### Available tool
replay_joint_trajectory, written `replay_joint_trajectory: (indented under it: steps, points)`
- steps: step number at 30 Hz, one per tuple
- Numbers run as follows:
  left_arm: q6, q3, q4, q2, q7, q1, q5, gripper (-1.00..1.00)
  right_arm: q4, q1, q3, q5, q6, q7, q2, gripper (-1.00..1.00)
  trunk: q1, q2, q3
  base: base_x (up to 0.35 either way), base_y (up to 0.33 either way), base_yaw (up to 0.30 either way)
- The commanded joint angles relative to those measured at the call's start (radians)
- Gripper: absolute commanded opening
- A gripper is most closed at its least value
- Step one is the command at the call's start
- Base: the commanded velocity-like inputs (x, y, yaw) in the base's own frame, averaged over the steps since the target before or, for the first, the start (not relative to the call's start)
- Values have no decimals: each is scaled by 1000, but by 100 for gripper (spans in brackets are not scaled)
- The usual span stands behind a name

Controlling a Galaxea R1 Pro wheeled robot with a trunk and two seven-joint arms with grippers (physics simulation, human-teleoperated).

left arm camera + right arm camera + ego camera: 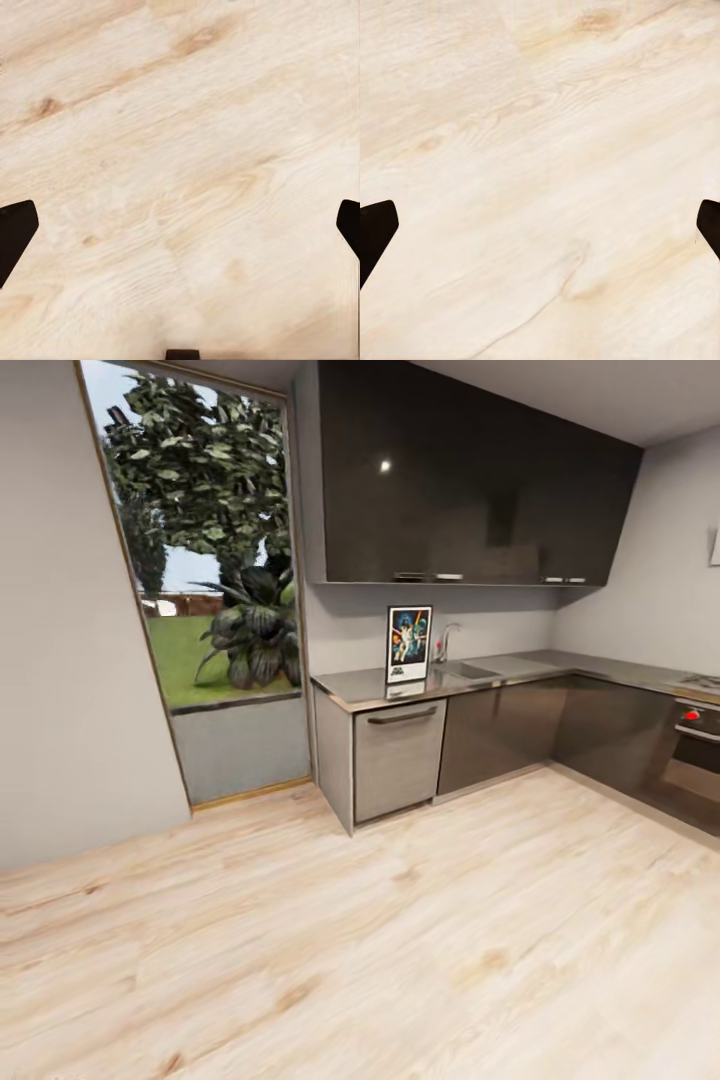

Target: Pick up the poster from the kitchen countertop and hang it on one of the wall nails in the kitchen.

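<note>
In the head view a tall window [205, 560] with garden greenery sits at ten o'clock. The poster [409, 644] stands upright at one o'clock on the grey steel countertop [520, 668], against the grey wall beneath the dark upper cabinets [470, 470], a faucet [445, 640] just beside it. Left gripper [180, 225] and right gripper [540, 225] both gape wide over pale wooden floor [380, 950], holding nothing.
</note>
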State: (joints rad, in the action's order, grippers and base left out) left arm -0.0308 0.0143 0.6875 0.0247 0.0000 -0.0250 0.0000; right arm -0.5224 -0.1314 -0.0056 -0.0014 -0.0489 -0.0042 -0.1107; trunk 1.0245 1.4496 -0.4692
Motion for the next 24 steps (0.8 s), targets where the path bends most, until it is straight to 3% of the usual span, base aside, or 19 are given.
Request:
replay_joint_trajectory:
  steps: [1, 8, 24]
  points:
    - [-1, 1, 1, 0, 0, 0, 0, 100, 1, 0, 0, 0, -3, 0, 0, 100, 0, 0, -1, 254, -247, 278]
    - [-1, 1, 1, 0, 1, 0, -1, 100, 1, 0, 0, 0, -3, 0, 0, 100, 0, 0, -1, 246, -252, 256]
    - [0, 1, 1, 0, 3, 0, -2, 100, 2, 0, 0, 3, -3, 0, 0, 100, 0, 0, -1, 230, -263, 21]
